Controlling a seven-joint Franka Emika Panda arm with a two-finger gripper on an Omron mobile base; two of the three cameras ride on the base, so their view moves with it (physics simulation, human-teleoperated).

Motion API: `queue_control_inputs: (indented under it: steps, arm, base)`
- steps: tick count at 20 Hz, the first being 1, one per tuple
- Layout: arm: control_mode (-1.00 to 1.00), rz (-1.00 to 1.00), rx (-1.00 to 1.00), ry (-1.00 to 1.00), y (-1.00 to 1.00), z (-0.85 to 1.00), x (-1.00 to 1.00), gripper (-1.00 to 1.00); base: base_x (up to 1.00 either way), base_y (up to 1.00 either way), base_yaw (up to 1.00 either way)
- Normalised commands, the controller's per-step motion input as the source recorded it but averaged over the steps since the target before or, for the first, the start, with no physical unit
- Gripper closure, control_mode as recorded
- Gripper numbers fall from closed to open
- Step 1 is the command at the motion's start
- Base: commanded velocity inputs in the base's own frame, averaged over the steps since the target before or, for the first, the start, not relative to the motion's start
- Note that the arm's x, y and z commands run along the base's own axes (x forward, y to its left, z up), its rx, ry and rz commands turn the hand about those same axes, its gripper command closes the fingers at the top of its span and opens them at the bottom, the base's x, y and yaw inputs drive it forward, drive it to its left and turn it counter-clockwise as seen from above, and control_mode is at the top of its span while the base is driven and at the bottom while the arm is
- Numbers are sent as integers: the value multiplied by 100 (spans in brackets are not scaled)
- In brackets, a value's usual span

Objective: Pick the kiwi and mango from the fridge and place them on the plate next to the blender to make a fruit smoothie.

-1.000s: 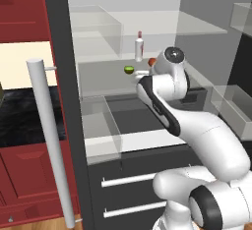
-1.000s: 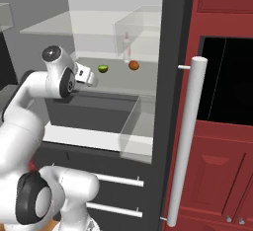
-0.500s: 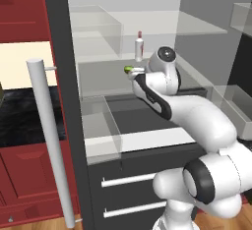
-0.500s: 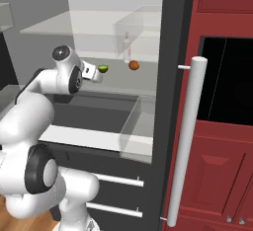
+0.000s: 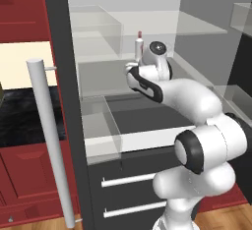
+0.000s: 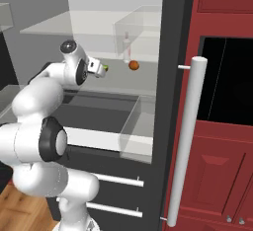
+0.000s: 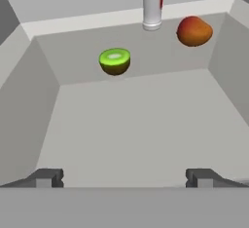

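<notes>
The fridge (image 6: 170, 52) stands open. On its middle shelf lies the kiwi (image 7: 115, 61), a green half fruit, also seen as the kiwi (image 6: 105, 68) from the right base. The orange-red mango (image 7: 194, 31) sits to its right and a bit farther back, mango (image 6: 133, 65). My gripper (image 7: 124, 178) is open and empty inside the shelf space, pointing at the kiwi and a short way in front of it; from the right base the gripper (image 6: 98, 70) is just left of the kiwi. The plate and the blender are out of view.
A white bottle (image 7: 152, 3) with a red cap stands at the shelf's back between the two fruits. A clear bin (image 6: 138, 126) juts out below the shelf. The long grey bar handle (image 6: 185, 141) and red cupboards (image 6: 222, 166) are to the right.
The arm has stretched further into the fridge, bringing the hand up to the kiwi on the middle shelf. The jaws have stayed wide apart.
</notes>
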Motion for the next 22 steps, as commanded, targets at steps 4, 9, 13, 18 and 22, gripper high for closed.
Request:
queue_control_inputs:
  steps: [4, 9, 13, 18, 22]
  arm:
    - [-100, 0, 0, 4, 0, -3, 40, -100]
    - [-100, 0, 0, 4, 5, -15, 41, -100]
    - [-100, 0, 0, 0, 0, -30, 41, -100]
    - [-100, 0, 0, 0, 0, -25, 40, -100]
    - [-100, 0, 0, 0, 0, -12, 37, -100]
  base:
    - [0, 0, 0]
    - [0, 0, 0]
    - [0, 0, 0]
    - [0, 0, 0]
    - [0, 0, 0]
